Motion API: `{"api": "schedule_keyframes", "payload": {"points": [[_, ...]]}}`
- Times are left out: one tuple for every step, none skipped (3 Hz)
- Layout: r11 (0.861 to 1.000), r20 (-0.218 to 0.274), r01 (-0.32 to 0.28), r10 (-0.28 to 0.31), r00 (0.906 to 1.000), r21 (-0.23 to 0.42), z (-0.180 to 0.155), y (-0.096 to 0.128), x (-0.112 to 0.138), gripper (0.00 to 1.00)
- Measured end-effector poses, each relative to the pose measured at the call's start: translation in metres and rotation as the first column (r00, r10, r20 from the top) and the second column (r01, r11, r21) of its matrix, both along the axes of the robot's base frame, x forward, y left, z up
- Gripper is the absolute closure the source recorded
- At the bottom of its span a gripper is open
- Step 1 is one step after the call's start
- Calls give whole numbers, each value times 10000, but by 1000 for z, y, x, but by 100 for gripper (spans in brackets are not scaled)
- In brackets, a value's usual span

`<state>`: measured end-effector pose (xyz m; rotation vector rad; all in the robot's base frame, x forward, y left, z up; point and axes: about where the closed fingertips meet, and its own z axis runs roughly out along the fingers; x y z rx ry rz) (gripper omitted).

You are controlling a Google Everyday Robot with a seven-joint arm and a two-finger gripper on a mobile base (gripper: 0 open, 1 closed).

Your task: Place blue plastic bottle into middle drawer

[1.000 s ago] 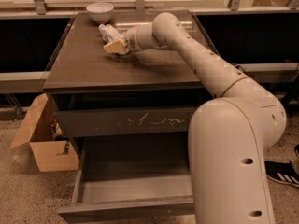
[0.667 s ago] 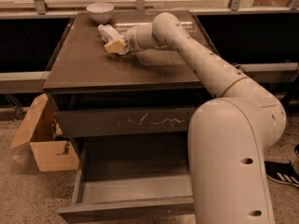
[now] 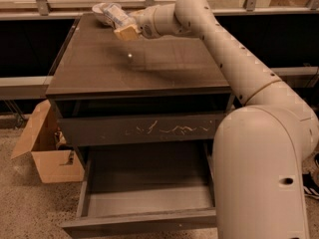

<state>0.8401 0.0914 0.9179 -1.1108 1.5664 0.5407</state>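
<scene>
Landmark: the cabinet point(image 3: 99, 68).

- The gripper point(image 3: 123, 30) is above the rear-left part of the cabinet top, clamped on the blue plastic bottle point(image 3: 114, 14). The bottle projects from it toward the cabinet's rear-left corner, clear of the top.
- A bowl point(image 3: 97, 10) sits at that rear-left corner, partly hidden behind the bottle.
- The arm point(image 3: 234, 59) reaches over the cabinet top from the cabinet's right side.
- The scratched drawer front point(image 3: 144, 129) sits partly pulled out from the cabinet's front face, below the top.
- The middle drawer point(image 3: 139, 223) is directly beneath it, pulled out forward of the cabinet.
- A cardboard box point(image 3: 45, 158) stands on the floor just left of the cabinet.
- The robot base point(image 3: 264, 173) stands at the cabinet's front-right, beside the pulled-out drawer.
</scene>
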Motion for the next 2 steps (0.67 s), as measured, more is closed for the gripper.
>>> {"api": "schedule_keyframes", "payload": {"points": [[9999, 68, -80, 80, 9999, -76, -1, 1, -1, 100], [9986, 78, -500, 501, 9987, -178, -1, 6, -5, 100]]}}
